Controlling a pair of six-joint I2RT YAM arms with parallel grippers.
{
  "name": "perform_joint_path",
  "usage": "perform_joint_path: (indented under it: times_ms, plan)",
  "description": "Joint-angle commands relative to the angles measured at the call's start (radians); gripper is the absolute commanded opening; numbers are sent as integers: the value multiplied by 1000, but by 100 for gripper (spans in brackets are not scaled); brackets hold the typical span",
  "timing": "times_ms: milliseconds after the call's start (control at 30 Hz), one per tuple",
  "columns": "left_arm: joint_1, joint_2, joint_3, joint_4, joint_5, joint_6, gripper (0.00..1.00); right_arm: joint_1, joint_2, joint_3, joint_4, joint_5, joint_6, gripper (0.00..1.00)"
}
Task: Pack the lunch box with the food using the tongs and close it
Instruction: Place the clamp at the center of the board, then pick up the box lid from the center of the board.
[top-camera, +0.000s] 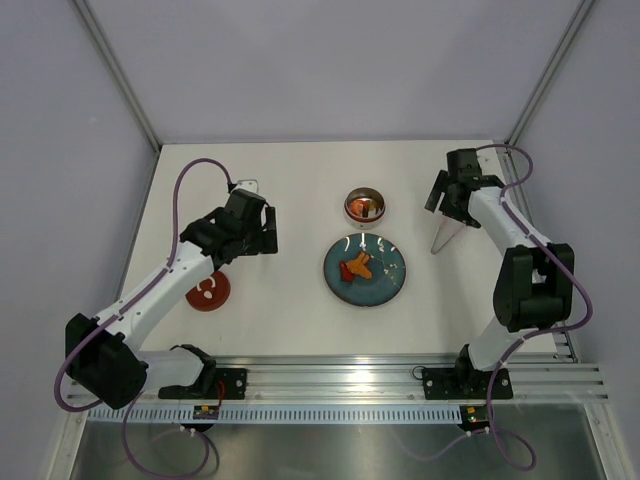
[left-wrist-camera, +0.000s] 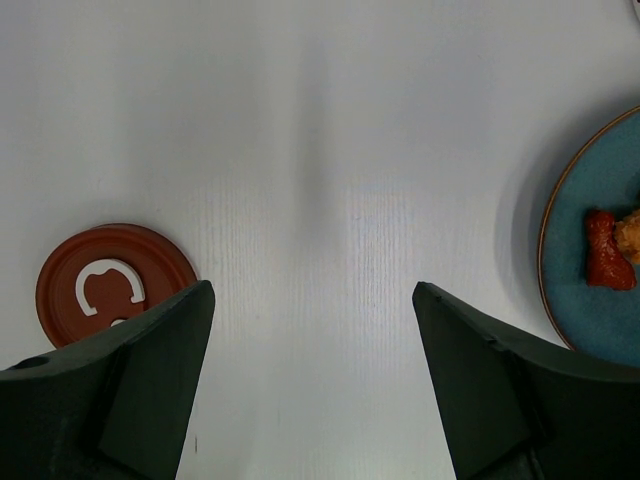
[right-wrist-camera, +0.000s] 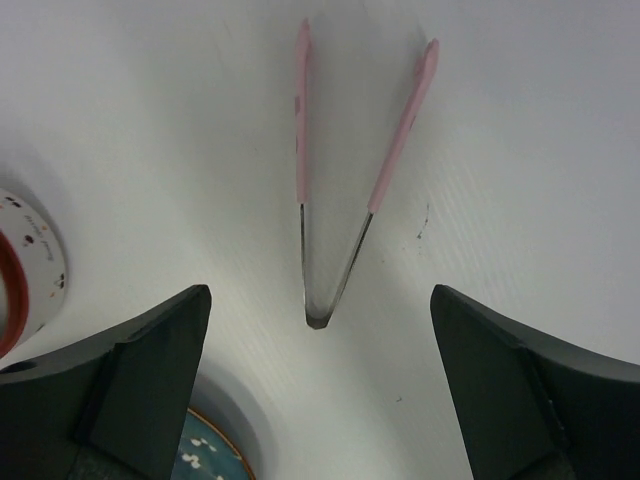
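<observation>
right gripper spread wide, holds nothing. tongs lie flat on table between its fingers, touching neither. left gripper also wide, empty, above table. red lid just beside its left finger. lunch box uncovered, reddish bits inside, just behind teal plate. food on plate.

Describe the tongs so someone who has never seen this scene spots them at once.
On the white table, look right of the teal plate, near the right arm's open tool. The tongs lie there ungripped: a slim V, silver at its joined end with pink arms, unlike the round tin, plate and red lid.
</observation>
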Motion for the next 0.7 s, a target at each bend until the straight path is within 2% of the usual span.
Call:
perform_joint_path:
  times_ms: [0,300,400,533,667]
  plan:
    - [9,-26,48,6,-37,18,85,-6,-119,24,-32,27,29,99]
    - [36,-28,58,-29,-63,24,86,-4,-291,-71,-49,-22,46,99]
    - [85,-41,43,-48,-53,21,86,-4,-335,-97,-49,-48,52,100]
    - [209,-57,6,-84,-22,2,86,-6,-354,-112,-52,-90,58,99]
    - [289,-49,-27,-111,-17,-19,83,-1,-372,-140,-38,-121,70,99]
